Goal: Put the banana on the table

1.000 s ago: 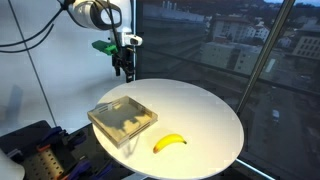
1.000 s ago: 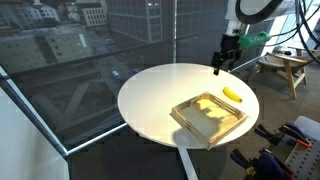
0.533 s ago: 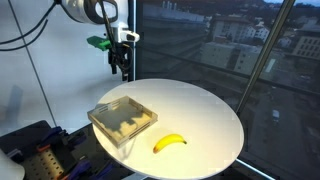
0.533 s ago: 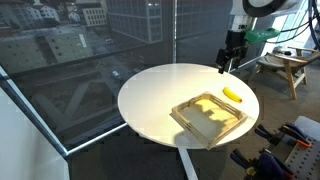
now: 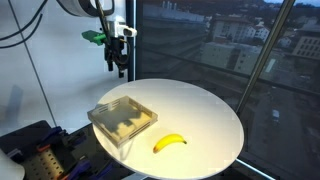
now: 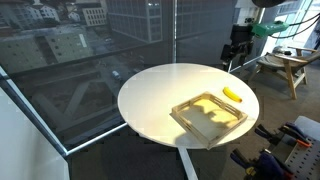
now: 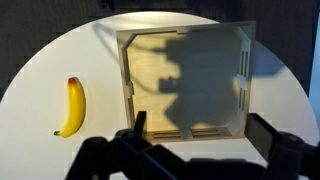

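Over the last sec the gripper rose and drifted up and away from the table, jaws spread wide w/ nothing between them. Banana lay on the white top just beside the tray, not in it, and well apart from the gripper. Tray looked empty. Imo the task was basically done, arm just backing off.

We see a round white bench carrying two things. A shallow square tray sits flat on it, below and ahead of the pincer, which hangs well above the bench's rim. A banana lies on the bare top near the tray without touching it, off to the pincer's side, at the left of the wrist view.
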